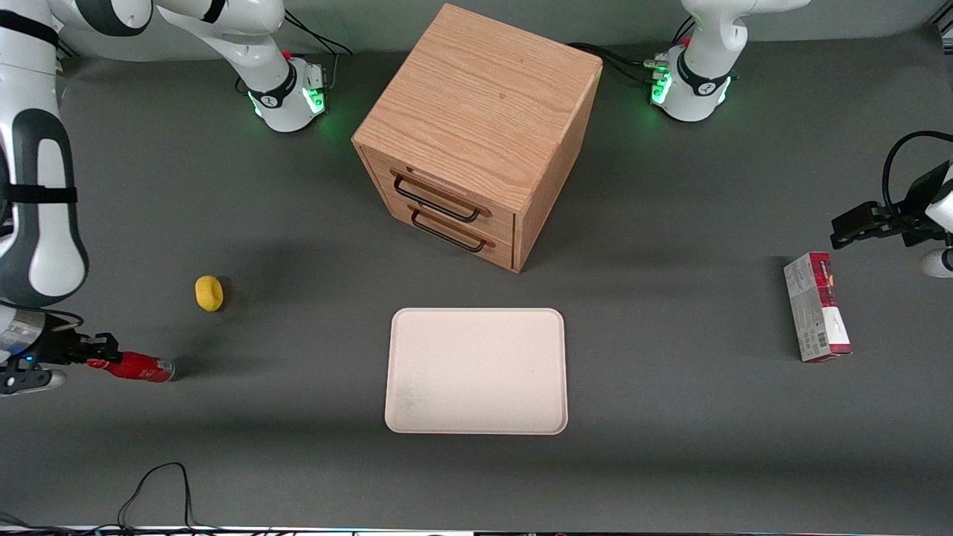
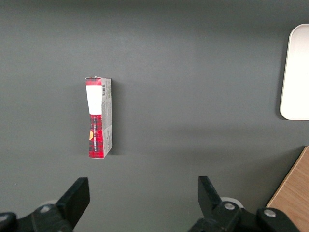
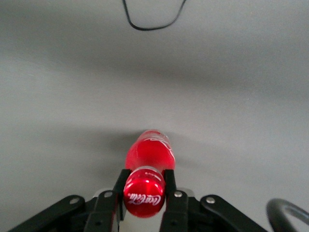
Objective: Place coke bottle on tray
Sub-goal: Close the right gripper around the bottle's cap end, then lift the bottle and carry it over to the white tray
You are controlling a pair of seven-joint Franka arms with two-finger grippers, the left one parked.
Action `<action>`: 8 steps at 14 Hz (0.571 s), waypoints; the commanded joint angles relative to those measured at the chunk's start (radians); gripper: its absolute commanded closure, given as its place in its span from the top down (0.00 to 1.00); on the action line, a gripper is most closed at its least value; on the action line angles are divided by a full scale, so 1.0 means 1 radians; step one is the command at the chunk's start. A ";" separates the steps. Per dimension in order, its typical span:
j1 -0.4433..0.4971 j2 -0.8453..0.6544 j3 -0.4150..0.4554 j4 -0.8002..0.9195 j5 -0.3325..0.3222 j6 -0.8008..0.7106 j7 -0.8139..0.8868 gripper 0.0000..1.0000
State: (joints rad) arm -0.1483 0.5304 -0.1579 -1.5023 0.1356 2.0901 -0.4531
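Right arm's hand (image 3: 145,193) is clamped on the capped neck of the small red plastic coke bottle (image 1: 140,368), holding it upright for carrying. Flat cream-white rectangular tray (image 1: 476,371) sits bare, well apart from the bottle toward the parked arm's end of the grey desk (image 1: 298,461).

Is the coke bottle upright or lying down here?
Upright: the coke bottle hangs upright at the working arm's end, the gripper shut on its capped neck.
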 commanded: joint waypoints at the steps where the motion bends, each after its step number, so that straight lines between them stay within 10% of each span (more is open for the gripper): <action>1: 0.032 -0.020 -0.006 0.211 -0.002 -0.250 0.134 0.00; 8: 0.099 -0.029 0.159 0.568 -0.132 -0.666 0.558 0.00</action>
State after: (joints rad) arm -0.0609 0.4841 -0.0958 -1.0214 0.0775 1.5019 -0.0431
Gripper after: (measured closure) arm 0.674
